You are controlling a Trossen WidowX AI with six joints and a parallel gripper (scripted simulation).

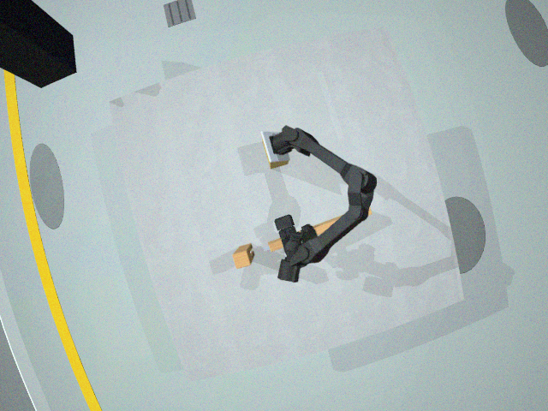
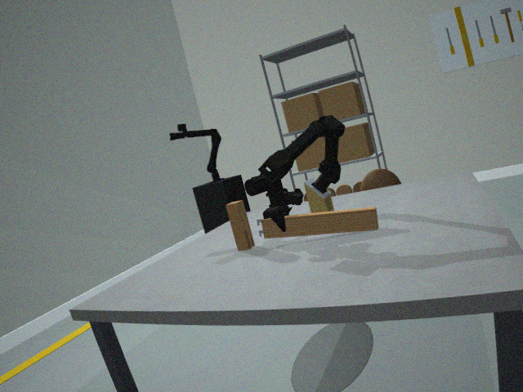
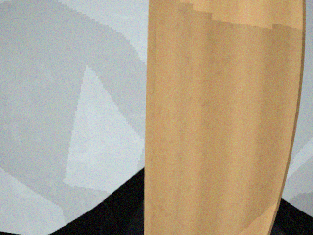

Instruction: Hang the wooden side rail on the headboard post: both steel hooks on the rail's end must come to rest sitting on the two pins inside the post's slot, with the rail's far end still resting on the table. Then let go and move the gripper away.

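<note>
The wooden headboard post (image 1: 242, 255) (image 2: 239, 225) stands upright on the table (image 1: 199, 199) (image 2: 295, 287). The wooden side rail (image 1: 275, 244) (image 2: 325, 222) (image 3: 222, 124) lies long-ways to the post's right. Its two steel hooks (image 2: 258, 225) point at the post's slot, a small gap short of it. My gripper (image 1: 288, 242) (image 2: 279, 220) is shut on the rail close to its hooked end, gripping it from above. In the wrist view the rail fills the middle and the dark fingers show at the bottom. I cannot tell whether the hooked end is lifted off the table.
My arm's base block (image 1: 274, 150) (image 2: 319, 198) stands just behind the rail. A black box (image 1: 31, 39) (image 2: 215, 204) with a thin camera arm (image 2: 198, 135) sits behind the post off the table. A shelf rack (image 2: 325, 109) with cardboard boxes stands farther back.
</note>
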